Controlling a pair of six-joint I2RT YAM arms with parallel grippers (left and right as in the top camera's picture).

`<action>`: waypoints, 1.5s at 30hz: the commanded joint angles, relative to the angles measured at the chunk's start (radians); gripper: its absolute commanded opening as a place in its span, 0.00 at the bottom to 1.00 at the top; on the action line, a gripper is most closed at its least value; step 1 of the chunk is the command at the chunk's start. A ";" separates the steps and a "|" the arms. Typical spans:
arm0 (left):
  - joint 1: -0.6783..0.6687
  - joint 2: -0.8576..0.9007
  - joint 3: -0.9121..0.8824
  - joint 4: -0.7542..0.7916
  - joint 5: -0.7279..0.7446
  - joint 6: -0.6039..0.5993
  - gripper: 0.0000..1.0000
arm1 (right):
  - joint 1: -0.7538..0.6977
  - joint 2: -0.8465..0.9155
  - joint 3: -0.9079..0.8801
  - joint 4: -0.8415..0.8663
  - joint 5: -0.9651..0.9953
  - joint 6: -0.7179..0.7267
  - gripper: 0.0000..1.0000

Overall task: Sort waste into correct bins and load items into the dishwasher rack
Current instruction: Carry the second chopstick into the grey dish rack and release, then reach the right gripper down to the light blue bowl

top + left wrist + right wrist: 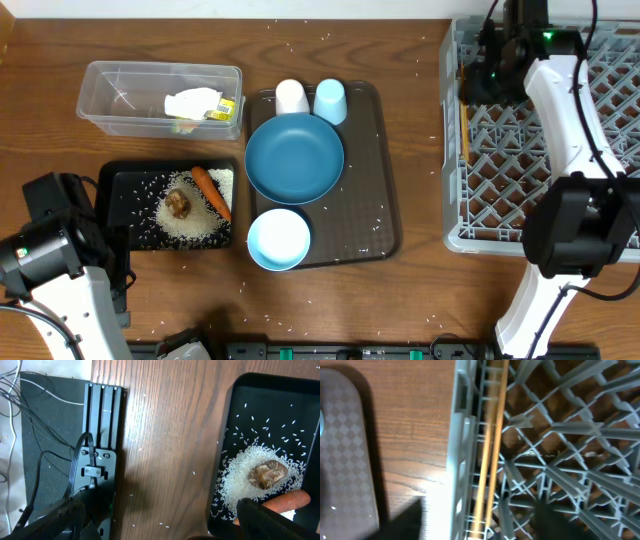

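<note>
Logging right gripper point(475, 522) over the 10 o'clock corner of the dishwasher rack point(490, 195), fingers spread apart, clasping nothing. Finding chopsticks point(492, 435) flat inside the rack along its 9 o'clock wall, below the gap between those fingers, running toward 12 o'clock in the wrist view; no contact visible. Logging left gripper point(160, 527) at the table's 8 o'clock, likewise spread wide and empty, black tray point(240, 425) at its 3 o'clock. Noting brown lump point(267, 474) on rice point(240, 475) in that tray, carrot point(295, 502) just beside the finger at the view's 5 o'clock. Noting wrapper point(195, 103) in clear container point(125, 100); plate point(294, 157), bowl point(278, 240), white cup point(292, 96), light-blue cup point(330, 100) on serving tray point(380, 200).
</note>
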 commanded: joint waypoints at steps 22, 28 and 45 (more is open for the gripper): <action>0.006 0.000 0.002 -0.003 -0.011 -0.012 0.98 | 0.423 -0.005 0.000 -0.071 -0.248 0.050 0.80; 0.006 0.000 0.002 -0.003 -0.011 -0.012 0.98 | 0.645 -0.005 -0.005 -0.088 -0.210 0.054 0.87; 0.006 0.000 0.002 -0.003 -0.011 -0.012 0.98 | 1.019 0.140 -0.006 -0.032 -0.077 0.221 0.77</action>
